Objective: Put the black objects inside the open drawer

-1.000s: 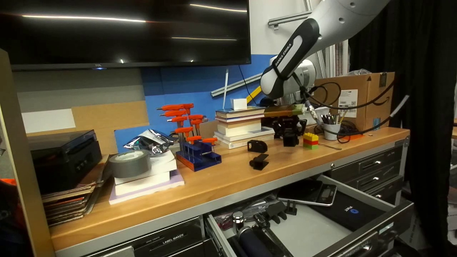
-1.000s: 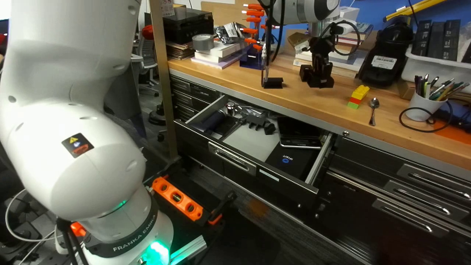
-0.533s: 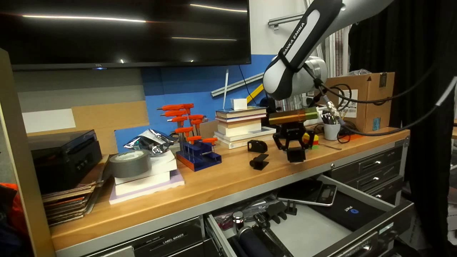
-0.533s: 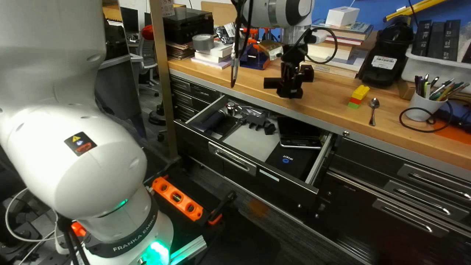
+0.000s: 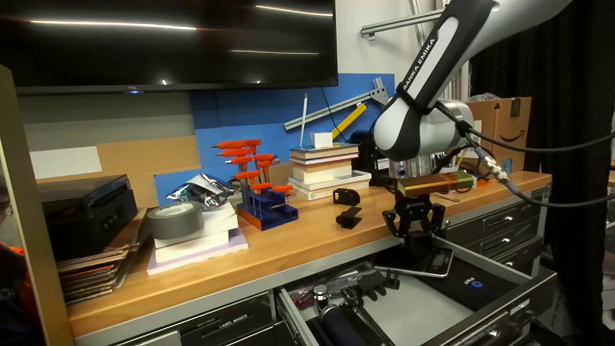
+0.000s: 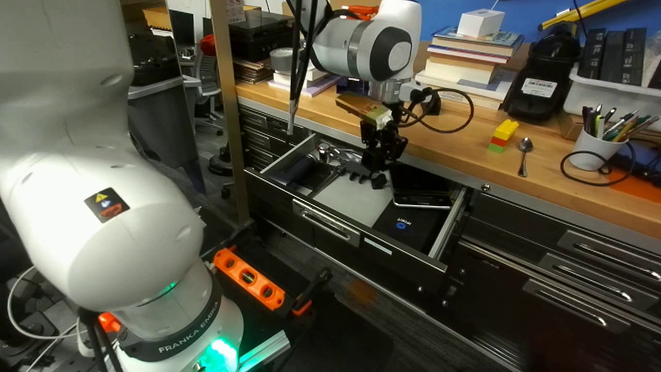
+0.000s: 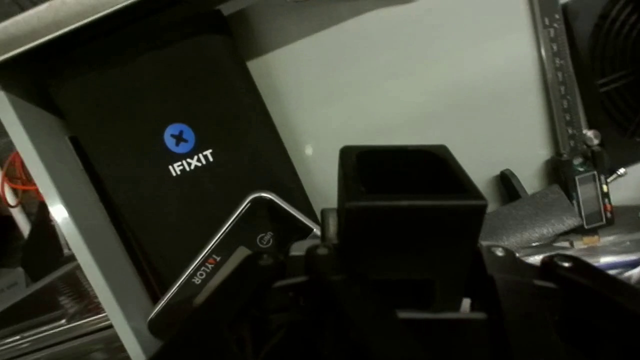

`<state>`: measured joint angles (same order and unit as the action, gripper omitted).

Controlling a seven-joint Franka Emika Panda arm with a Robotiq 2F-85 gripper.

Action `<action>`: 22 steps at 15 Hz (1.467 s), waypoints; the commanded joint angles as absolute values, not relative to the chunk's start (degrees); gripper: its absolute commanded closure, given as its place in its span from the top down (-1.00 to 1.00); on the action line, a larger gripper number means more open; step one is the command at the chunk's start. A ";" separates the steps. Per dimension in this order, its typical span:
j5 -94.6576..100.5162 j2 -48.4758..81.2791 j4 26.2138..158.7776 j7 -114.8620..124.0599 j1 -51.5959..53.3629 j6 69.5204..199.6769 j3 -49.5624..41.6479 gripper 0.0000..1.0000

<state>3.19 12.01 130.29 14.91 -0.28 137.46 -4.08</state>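
My gripper (image 5: 416, 229) is shut on a black box-shaped piece (image 7: 412, 220), hollow at its end. It holds the piece over the back part of the open drawer (image 5: 423, 303); in an exterior view the piece (image 6: 375, 159) hangs near the black clamp-like part (image 6: 360, 168) in the drawer. I cannot tell whether the piece touches anything below. Two more black objects are on the wooden table: a rounded one with an opening (image 5: 346, 196) and a smaller bracket-like one (image 5: 349, 218). The arm hides the smaller one in the other view.
The drawer holds a black IFIXIT case (image 7: 150, 100), a Taylor scale (image 7: 270, 220), a caliper (image 7: 560, 85) and a dark cylinder (image 5: 338, 327). On the table are a hex-key stand (image 5: 266, 214), stacked books (image 5: 322, 173), toy bricks (image 6: 502, 135) and a spoon (image 6: 524, 150).
My gripper has moved from above the table towards the drawer and downward, carrying the black box-shaped piece. The two black objects on the table have not moved.
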 commanded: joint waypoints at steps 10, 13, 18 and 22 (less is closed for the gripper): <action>-10.84 20.95 133.36 -21.35 -10.98 148.48 2.11 -0.49; -11.61 21.19 133.41 -21.79 -11.65 147.21 2.80 0.51; -9.73 18.49 133.92 -20.17 -10.38 147.40 2.36 1.00; -5.07 12.82 132.18 -16.78 -7.06 146.30 1.27 1.00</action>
<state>-8.00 18.58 132.27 -19.53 -9.45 147.28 1.89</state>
